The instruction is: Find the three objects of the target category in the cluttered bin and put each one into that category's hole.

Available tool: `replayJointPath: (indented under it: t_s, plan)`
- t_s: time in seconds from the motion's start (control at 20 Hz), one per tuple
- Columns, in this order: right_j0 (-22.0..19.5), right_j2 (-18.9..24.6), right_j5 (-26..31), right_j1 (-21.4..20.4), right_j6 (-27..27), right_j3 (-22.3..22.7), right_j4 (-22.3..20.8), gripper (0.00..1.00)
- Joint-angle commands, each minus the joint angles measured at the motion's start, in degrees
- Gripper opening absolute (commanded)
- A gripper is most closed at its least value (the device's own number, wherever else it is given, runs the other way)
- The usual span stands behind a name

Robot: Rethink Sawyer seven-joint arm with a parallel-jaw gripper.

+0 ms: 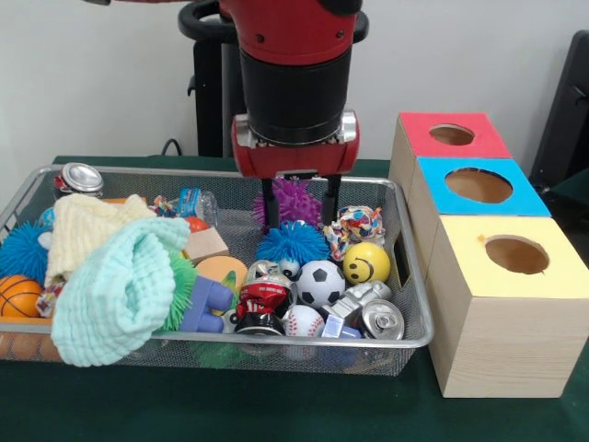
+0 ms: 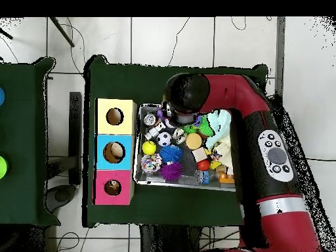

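Observation:
My gripper [image 1: 300,207] hangs open above the wire bin [image 1: 276,343], its two fingers spread high over the bin's front part, nearer the front camera than a blue spiky ball [image 1: 293,244]. A purple spiky ball [image 1: 291,197] shows behind, between the fingers. In front lie a soccer ball [image 1: 319,282], a yellow smiley ball [image 1: 366,262], a baseball [image 1: 304,320], a red can [image 1: 263,300] and a silver can [image 1: 381,319]. A small basketball [image 1: 18,295] sits at the left end. In the overhead view the arm [image 2: 223,98] hides the gripper; the blue spiky ball [image 2: 170,153] and soccer ball [image 2: 164,138] show.
Three wooden boxes with round holes stand beside the bin: yellow top [image 1: 515,255], blue top [image 1: 479,186], red top [image 1: 451,134]. A mint cloth [image 1: 124,285] and a cream cloth [image 1: 87,230] cover the bin's left part. Another can [image 1: 81,178] stands at the back left.

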Motion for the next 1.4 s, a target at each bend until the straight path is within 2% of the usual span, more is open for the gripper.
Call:
replayJointPath:
  t_s: [0.05,0.3,0.45,1.0,1.4]
  plan:
    - [0.08,3.4,10.53,0.63,-22.75,-14.41,-6.57,1.0]
    - [-1.04,2.52,5.9,0.18,-23.96,-14.75,-9.74,1.0]
    - [-1.94,2.43,5.23,0.47,-25.73,-15.92,-10.63,1.0]
    - [-5.24,4.84,7.49,6.11,-35.32,-24.43,-11.74,1.0]
    - [-7.89,3.94,2.78,6.32,-37.12,-20.95,-10.43,1.0]
